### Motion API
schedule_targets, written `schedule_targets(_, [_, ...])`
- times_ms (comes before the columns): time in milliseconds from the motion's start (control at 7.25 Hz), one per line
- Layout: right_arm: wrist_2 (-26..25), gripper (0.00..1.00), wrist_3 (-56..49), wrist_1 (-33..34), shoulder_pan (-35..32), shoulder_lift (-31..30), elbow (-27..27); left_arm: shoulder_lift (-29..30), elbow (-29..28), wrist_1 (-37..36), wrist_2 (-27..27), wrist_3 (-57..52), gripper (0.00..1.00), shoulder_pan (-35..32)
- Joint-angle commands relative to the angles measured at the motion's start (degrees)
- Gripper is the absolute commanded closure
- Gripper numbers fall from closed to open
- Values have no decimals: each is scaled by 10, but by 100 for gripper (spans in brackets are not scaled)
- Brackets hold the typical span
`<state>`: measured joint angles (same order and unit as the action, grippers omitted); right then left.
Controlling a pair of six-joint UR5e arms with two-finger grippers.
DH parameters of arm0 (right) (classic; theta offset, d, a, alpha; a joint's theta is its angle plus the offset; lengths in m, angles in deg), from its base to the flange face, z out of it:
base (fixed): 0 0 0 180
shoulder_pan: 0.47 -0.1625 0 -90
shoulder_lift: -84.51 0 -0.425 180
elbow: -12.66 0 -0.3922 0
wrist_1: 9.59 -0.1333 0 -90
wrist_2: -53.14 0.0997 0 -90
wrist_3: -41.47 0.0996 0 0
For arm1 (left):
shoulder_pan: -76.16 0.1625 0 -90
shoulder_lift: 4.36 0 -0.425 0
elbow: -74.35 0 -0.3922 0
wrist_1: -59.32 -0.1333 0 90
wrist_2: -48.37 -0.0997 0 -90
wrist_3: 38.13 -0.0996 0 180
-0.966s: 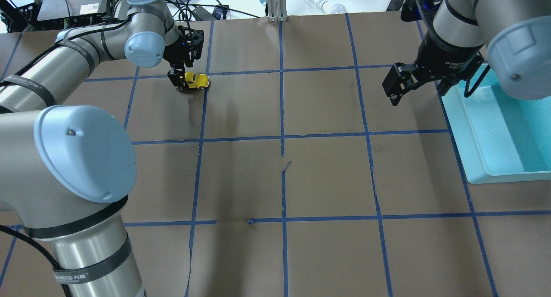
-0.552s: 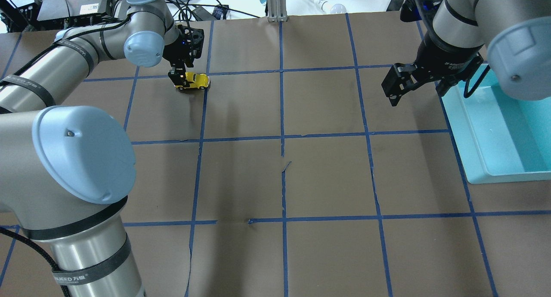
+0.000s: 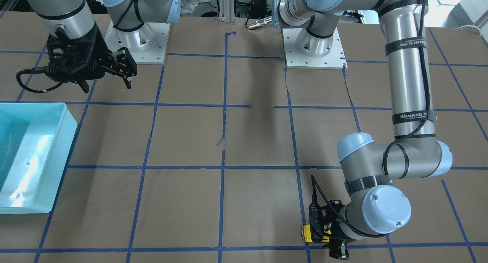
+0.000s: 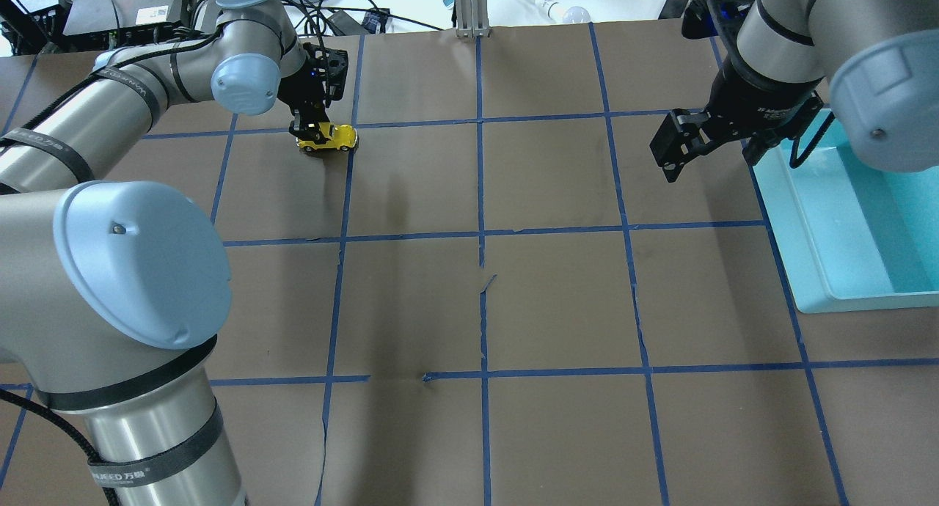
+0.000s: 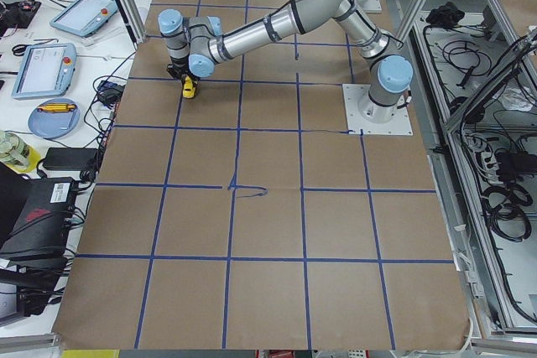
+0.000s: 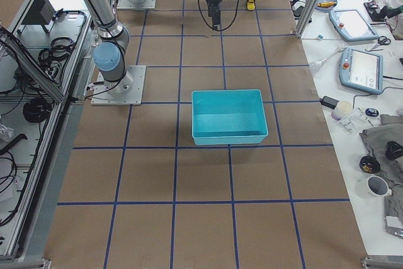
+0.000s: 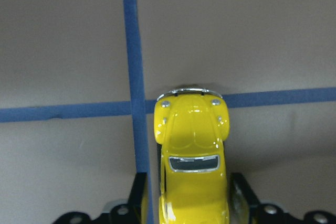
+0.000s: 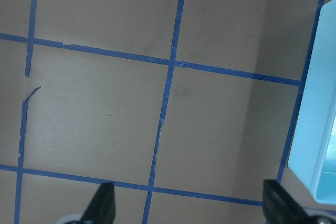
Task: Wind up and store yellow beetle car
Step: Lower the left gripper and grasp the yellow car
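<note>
The yellow beetle car [image 4: 331, 137] sits on the brown paper at the far left of the table, by a blue tape crossing. My left gripper [image 4: 312, 130] is closing on its rear half. In the left wrist view the car [image 7: 193, 156] points away from the camera, with a finger [image 7: 137, 198] on each side. The car also shows in the front-facing view [image 3: 313, 233] under the left wrist. My right gripper [image 4: 671, 154] is open and empty, hovering above the table at the far right; its fingers [image 8: 105, 203] stand wide apart.
A light blue bin [image 4: 799, 235] stands at the right edge of the table, just right of my right gripper; it also shows in the front-facing view [image 3: 45, 156]. Blue tape lines grid the brown paper. Cables and boxes lie beyond the far edge.
My left gripper has partly closed around the car. The right arm has barely moved.
</note>
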<state>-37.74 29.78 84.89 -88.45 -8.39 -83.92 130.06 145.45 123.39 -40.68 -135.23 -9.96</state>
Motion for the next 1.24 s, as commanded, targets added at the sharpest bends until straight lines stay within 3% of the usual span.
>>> schedule_targets(0, [-1, 0, 0, 0, 0, 0, -1, 1, 1, 0, 0, 0, 100, 1])
schedule_targets(1103, [-4, 0, -1, 0, 0, 3, -3, 8, 3, -1, -4, -25, 100, 36])
